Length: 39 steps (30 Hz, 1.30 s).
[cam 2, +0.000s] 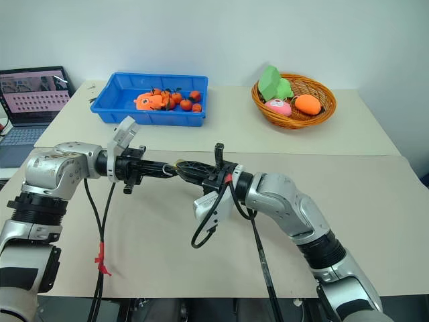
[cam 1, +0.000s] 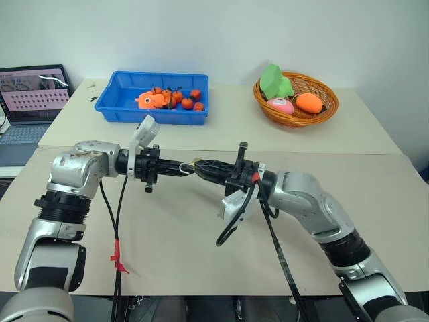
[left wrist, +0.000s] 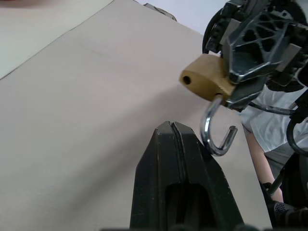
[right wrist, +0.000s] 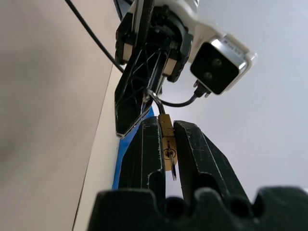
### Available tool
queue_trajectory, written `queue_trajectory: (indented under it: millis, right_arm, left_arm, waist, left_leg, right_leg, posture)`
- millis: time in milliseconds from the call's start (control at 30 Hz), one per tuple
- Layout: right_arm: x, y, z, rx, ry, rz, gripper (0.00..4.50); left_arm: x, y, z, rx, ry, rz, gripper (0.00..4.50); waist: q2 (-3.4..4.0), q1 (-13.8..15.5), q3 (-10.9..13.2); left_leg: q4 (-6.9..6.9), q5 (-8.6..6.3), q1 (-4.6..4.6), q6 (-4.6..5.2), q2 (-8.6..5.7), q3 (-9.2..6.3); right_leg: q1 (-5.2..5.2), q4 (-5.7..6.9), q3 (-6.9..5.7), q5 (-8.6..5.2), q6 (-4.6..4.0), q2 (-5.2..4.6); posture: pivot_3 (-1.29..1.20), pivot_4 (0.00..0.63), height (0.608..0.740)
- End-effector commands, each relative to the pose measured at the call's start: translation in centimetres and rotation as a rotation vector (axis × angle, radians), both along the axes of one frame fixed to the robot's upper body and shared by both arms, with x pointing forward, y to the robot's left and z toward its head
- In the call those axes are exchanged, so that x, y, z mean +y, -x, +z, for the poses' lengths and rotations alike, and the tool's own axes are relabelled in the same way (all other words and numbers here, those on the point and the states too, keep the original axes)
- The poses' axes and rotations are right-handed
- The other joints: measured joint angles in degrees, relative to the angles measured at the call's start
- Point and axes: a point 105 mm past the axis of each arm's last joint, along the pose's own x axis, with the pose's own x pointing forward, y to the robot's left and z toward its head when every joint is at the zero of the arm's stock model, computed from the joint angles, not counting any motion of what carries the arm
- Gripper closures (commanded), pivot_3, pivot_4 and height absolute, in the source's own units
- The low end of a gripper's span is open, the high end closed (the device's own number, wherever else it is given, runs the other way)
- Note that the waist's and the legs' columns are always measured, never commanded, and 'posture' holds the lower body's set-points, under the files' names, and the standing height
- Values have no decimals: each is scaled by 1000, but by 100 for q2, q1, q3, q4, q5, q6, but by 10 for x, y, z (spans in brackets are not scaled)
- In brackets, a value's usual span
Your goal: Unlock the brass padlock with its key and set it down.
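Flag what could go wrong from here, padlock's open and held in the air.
1. The right gripper pinches only the edges of the brass padlock, well above the table; a slip would likely drop it.
2. The open shackle hangs right beside the shut left gripper and could snag on it as the arms part.
3. The key sits in the lock; it may shake loose on set-down.

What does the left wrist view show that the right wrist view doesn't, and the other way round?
Left wrist view: the silver shackle swung open, its free end in the air, and the left tool shut. Right wrist view: the key sitting in the lock's end, and the left wrist's camera. Both: the brass padlock pinched in the right tool.
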Motion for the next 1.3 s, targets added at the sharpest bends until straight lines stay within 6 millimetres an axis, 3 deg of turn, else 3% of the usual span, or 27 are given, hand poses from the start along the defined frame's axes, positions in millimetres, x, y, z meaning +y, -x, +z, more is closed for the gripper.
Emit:
queue_trajectory:
  millis: [33, 333, 733, 1000, 1167, 1300]
  right_arm:
    - [2, 2, 10, -48, -30, 20, 4263]
    - [1, 5, 12, -56, -38, 30, 4263]
    - [-16, -4, 22, -25, -91, -46, 4263]
    - [-15, 9, -27, 124, -52, -6, 4263]
    - [-14, 11, -58, 215, 11, 38, 4263]
    - [-11, 4, -69, 259, 21, 49, 4263]
  left_arm:
    - [1, 2, 14, -44, 21, -4, 4473]
    - [2, 2, 13, -46, 14, 1, 4473]
    - [19, 6, -16, -106, -122, -8, 4473]
    - [40, 6, -6, -179, -192, 20, 4473]
    - [43, 29, -6, -197, -262, -77, 4473]
    - [41, 47, -11, -206, -301, -145, 4473]
  waist:
    - [0, -3, 0]
    - [0, -2, 0]
    - [0, -7, 0]
    - [-1, 4, 0]
    - [-1, -45, 1]
    - [-2, -76, 2]
  left_leg:
    - [0, 0, 0, 0, 0, 0]
    - [0, 0, 0, 0, 0, 0]
    - [0, 0, 0, 0, 0, 0]
    - [-1, 0, -1, 0, 0, 1]
    - [-1, 0, 3, 0, 4, 3]
    - [-3, 0, 2, 0, 4, 4]
  right_leg:
    - [0, 0, 0, 0, 0, 0]
    - [0, 0, 0, 0, 0, 0]
    - [0, 0, 0, 0, -1, 0]
    - [-1, -1, -1, -1, -2, 0]
    - [-1, 0, 0, -4, -6, 1]
    - [-1, -1, 0, -6, -7, -1]
  posture:
    - [0, 150, 740]
    - [0, 150, 740]
    - [0, 150, 740]
    - [0, 150, 740]
    - [0, 150, 740]
    - [0, 150, 740]
